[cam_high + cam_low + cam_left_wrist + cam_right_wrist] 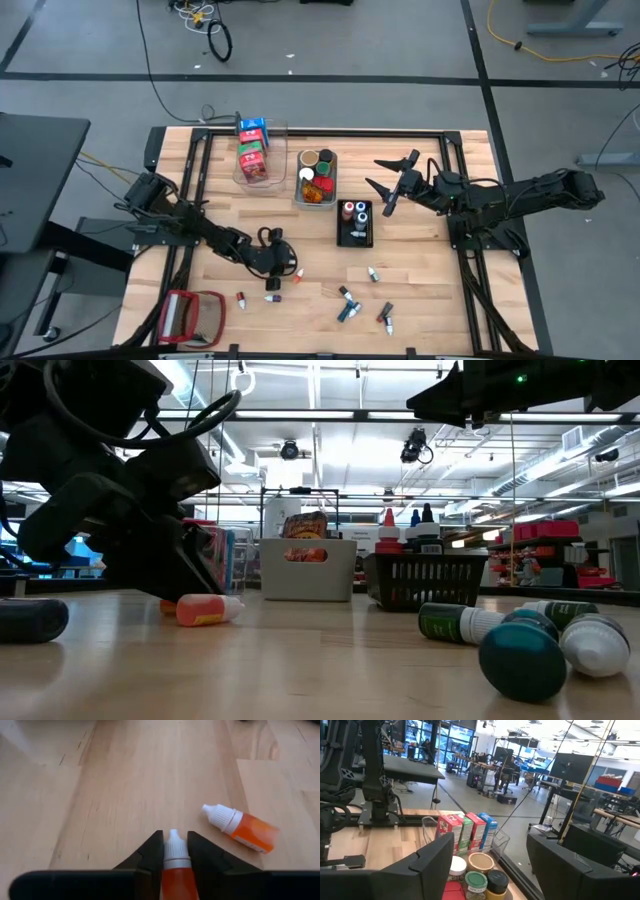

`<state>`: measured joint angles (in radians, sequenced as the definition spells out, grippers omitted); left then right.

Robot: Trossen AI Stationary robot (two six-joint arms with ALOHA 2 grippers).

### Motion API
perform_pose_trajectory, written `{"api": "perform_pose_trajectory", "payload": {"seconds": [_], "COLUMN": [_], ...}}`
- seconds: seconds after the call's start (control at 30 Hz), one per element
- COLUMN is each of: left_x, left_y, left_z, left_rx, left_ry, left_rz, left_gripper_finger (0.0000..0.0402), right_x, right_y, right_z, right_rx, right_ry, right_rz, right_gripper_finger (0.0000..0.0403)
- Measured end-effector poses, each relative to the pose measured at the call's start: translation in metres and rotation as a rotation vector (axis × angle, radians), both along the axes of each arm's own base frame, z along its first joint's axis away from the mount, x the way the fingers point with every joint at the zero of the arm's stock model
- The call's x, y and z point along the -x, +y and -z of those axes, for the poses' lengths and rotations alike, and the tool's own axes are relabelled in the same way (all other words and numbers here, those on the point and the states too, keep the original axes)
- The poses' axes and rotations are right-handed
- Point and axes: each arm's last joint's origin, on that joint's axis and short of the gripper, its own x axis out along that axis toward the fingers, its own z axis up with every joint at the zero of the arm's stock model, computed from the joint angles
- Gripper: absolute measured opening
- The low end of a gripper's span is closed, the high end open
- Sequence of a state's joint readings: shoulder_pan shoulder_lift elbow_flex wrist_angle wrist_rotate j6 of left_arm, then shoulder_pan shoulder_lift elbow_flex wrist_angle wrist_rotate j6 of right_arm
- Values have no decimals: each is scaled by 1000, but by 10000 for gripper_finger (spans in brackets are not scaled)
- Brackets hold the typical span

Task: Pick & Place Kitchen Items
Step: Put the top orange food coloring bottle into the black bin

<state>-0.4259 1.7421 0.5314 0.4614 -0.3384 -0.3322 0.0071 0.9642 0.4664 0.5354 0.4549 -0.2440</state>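
My left gripper [175,839] is low over the near middle of the table [278,262] and is shut on a small orange bottle with a white cap [173,851]. A second orange bottle [242,827] lies on its side just beyond it [205,610]. More little bottles [348,303] lie scattered on the near part of the table. Cartons stand in the clear bin [256,150], jars in the grey bin [317,178], bottles in the black bin [356,222]. My right gripper [393,178] hangs open above the table, right of the grey bin, touching nothing [490,840]. My left gripper pinches the orange bottle between its two fingers [152,852] at the upper body, just below the white cap [176,869]. The bottle lies along the fingers, its cap between their tips. Whether the bottle rests on the table I cannot tell.
A red-framed flat object [190,315] lies at the near left corner. A dark metal frame [330,131] runs around the tabletop. In the low view, white-capped green bottles [520,650] lie close to the camera. Bare wood [430,290] shows at the near right.
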Motion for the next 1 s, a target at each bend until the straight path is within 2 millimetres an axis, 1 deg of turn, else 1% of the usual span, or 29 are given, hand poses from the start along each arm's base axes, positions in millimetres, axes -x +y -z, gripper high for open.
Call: {"api": "perform_pose_trajectory", "payload": {"seconds": [0.13, 0.27, 0.33, 0.43, 0.5, 0.6, 0.77, 0.87, 1.0], "left_x": [-1, -5, -9, -23, -35, -57, -90, -101, -107], "left_y": [1, 7, 14, 25, 35, 49, 60, 64, 68], "left_z": [-1, -2, -4, -12, -21, -38, -74, -89, -98], "left_rx": [-10, -19, -21, -35, -67, -115, -236, -273, -239], "left_ry": [-24, -48, -75, -118, -144, -203, -311, -354, -388], "left_rz": [-2, -49, -82, -136, -137, -128, -75, -10, -17], "left_gripper_finger": [79, 96, 97, 84, 75, 75, 104, 106, 83], "right_x": [0, 0, 0, 0, 0, 0, 0, 0, 0], "right_y": [0, 0, 0, 0, 0, 0, 0, 0, 0], "right_z": [0, 0, 0, 0, 0, 0, 0, 0, 0], "right_rx": [0, 0, 0, 0, 0, 0, 0, 0, 4], "right_ry": [0, 0, 0, 0, 0, 0, 0, -3, -1], "right_rz": [0, 0, 0, 0, 0, 0, 0, 0, 1], "right_gripper_finger": [261, 261, 261, 261, 261, 261, 261, 261, 261]}}
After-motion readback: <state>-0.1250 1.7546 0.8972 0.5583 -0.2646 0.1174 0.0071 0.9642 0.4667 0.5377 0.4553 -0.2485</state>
